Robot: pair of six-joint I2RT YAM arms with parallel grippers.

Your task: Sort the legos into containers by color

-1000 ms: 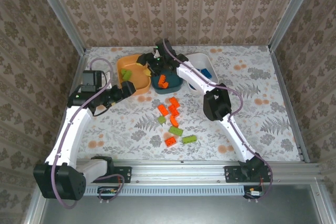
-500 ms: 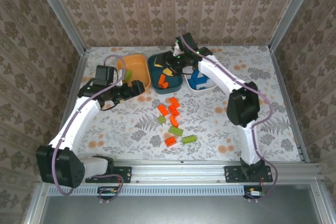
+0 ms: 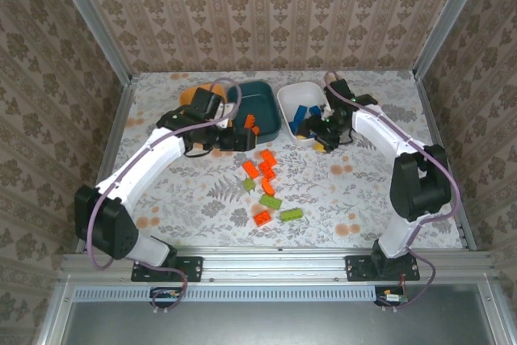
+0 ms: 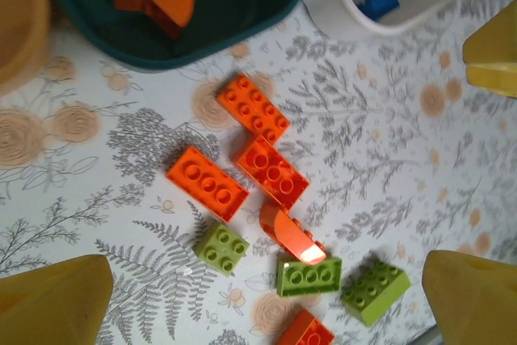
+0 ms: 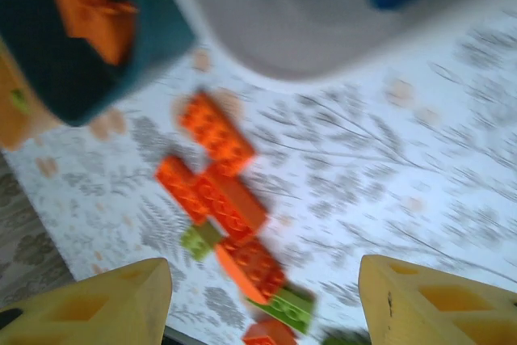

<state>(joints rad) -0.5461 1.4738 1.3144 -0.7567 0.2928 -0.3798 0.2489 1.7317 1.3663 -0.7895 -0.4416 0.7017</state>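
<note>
Eight legos (image 3: 267,187) lie loose in the middle of the tabletop (image 3: 363,191), a little toward its near edge. Five are orange and three lime green, bunched close, several touching. Toward the far edge, the teal bowl (image 3: 266,101) holds orange bricks (image 4: 174,2) and the white bowl (image 3: 303,90) beside it holds blue bricks (image 3: 300,111). The orange bowl (image 3: 187,96) is largely covered by the left arm, so its contents cannot be told.

No blue lies loose, so the sorting looks well along, and the step in hand seems to be a fresh pick from the cluster. The left gripper (image 3: 244,136) hangs between the teal bowl's near rim and the cluster, fingers wide apart and empty. Its next move calls for dropping onto a brick at the cluster's edge, straddling it without nudging its neighbours.

The left arm reaches diagonally from the near left corner, wrist bent down. The right arm bows along the right side. The right gripper (image 3: 321,129), spread and empty, sits at the white bowl's near rim.
</note>
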